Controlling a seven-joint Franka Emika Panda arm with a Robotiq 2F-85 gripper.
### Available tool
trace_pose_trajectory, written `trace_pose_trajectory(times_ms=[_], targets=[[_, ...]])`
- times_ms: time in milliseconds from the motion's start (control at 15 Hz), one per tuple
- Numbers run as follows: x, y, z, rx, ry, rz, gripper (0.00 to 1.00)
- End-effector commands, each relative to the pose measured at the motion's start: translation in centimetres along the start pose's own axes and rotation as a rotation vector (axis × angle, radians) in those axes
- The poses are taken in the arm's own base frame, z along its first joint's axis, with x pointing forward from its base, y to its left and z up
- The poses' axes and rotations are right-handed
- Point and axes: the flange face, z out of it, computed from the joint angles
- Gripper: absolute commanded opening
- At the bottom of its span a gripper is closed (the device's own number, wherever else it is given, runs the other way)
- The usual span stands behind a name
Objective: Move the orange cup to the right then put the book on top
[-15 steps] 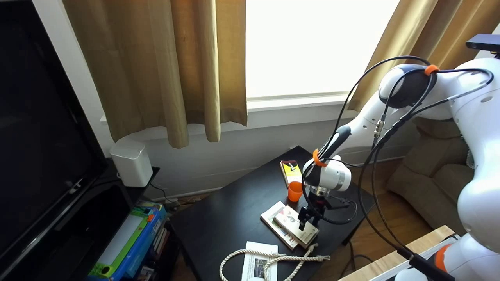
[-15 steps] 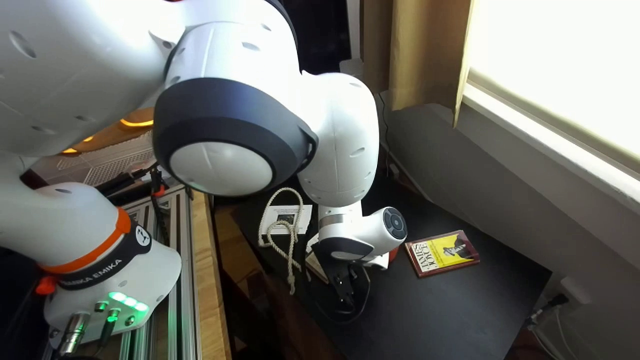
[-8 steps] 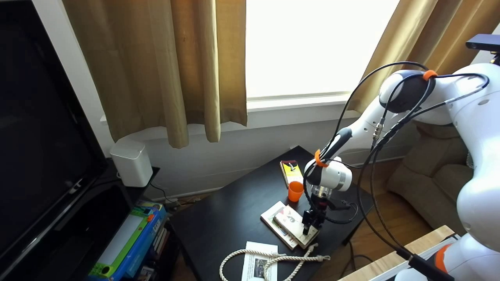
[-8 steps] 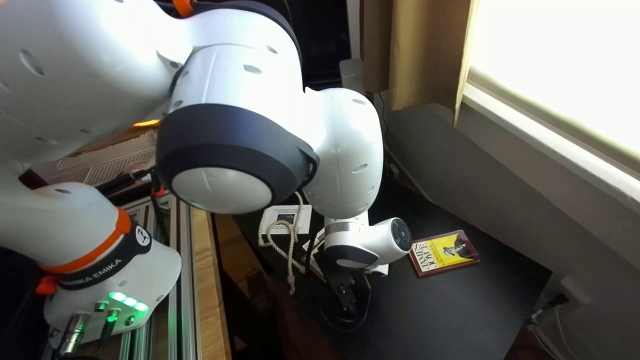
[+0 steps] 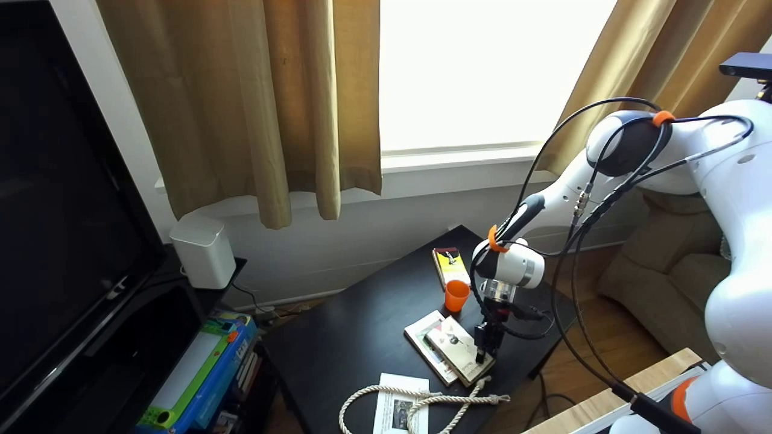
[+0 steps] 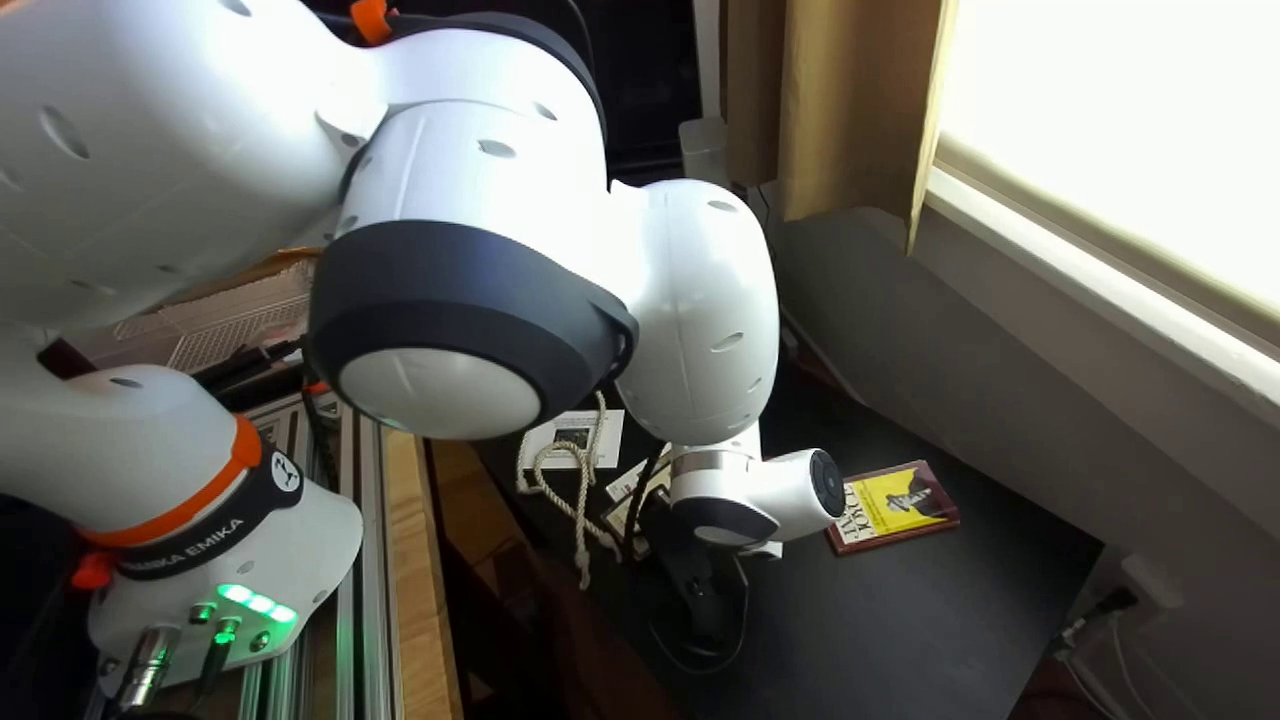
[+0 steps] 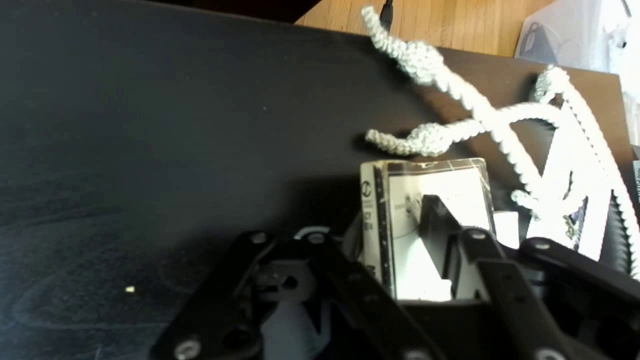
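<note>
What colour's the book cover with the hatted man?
The cover is yellow, white and maroon, best in an exterior view.

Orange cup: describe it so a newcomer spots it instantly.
By the bright window stands a black table. On it, between a yellow-covered book and two pale books, sits the orange cup. Unlike those flat books, it is round and bright orange.

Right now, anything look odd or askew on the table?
No spill visible; the cup stands upright. Untidy spots: the rope lies loose across the paper, partly covering it, and the upper book sits off-centre on the lower book, not squarely stacked.
</note>
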Motion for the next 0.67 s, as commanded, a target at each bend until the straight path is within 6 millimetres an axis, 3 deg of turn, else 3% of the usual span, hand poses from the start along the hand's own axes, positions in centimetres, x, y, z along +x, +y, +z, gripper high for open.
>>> trace_pose_trajectory(times_ms=[0, 600], targets=[[0.0, 0.7, -0.1, 0.006, 0.001, 0.008, 0.05], [1.5, -2.9, -4.7, -0.040, 0.011, -0.038, 0.05]])
